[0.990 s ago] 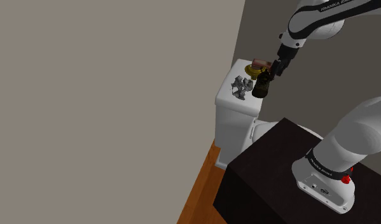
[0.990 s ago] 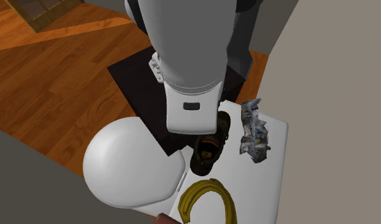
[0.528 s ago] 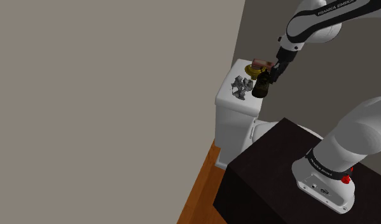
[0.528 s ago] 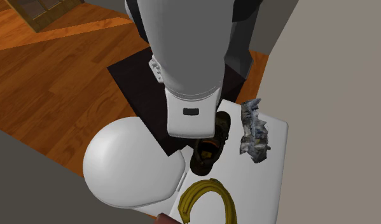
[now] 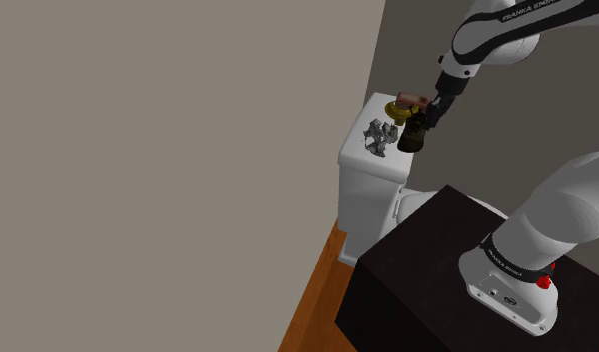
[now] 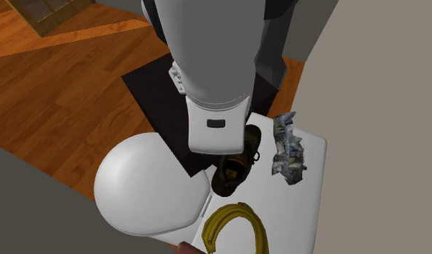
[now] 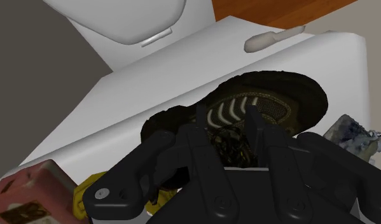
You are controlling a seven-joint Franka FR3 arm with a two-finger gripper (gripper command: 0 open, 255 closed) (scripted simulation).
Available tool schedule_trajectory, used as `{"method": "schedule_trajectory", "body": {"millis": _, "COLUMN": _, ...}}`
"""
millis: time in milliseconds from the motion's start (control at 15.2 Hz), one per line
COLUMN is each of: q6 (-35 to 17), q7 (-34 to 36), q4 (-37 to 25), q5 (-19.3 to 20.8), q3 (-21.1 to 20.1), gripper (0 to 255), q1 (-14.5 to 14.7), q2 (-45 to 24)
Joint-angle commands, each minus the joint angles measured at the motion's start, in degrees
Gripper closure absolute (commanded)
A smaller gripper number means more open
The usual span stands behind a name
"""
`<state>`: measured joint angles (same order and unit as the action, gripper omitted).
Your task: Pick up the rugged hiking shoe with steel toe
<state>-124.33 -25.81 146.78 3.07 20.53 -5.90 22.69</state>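
1. A white toilet tank (image 5: 359, 152) stands against a grey wall, and its flat lid carries four small things.
2. A dark brown hiking shoe (image 7: 281, 102) with pale stripes on its side and a rounded black toe is at the front edge of the tank lid, lying along the tank's length.
3. A black gripper (image 7: 228, 125) comes down on the shoe from above the tank. Its two fingers pinch the laced upper part between them, one finger on each side.
4. The pictures do not settle whether the shoe's sole touches the tank lid.
5. A crumpled grey and white wad (image 6: 288, 148) lies on the tank lid just beside the shoe, on the tank's wall side.
6. A yellow curved thing (image 6: 236, 227) lies at the end of the tank farthest from the stand, with a pink box (image 7: 23, 191) just beside it.
7. A closed white toilet seat cover (image 6: 146, 187) sits below the front of the tank.
8. A dark box stand (image 5: 417, 280) sits near the tank on a wooden floor (image 6: 55, 86).
9. The white arm (image 5: 507, 30) arches from the stand to a spot over the tank.
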Motion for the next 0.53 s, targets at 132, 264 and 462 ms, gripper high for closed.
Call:
{"method": "schedule_trajectory", "body": {"millis": 132, "q6": 3.21, "q7": 0.5, "q4": -1.85, "q5": 0.2, "q3": -0.48, "gripper": 255, "q1": -0.1, "q2": 1.42}}
{"method": "schedule_trajectory", "body": {"millis": 264, "q6": 4.93, "q7": 0.74, "q4": -2.88, "q5": 0.28, "q3": -0.73, "gripper": 255, "q1": -0.15, "q2": 2.14}}
{"method": "schedule_trajectory", "body": {"millis": 462, "q6": 7.47, "q7": 1.05, "q4": -4.51, "q5": 0.36, "q3": -1.09, "gripper": 255, "q1": -0.19, "q2": 3.08}}
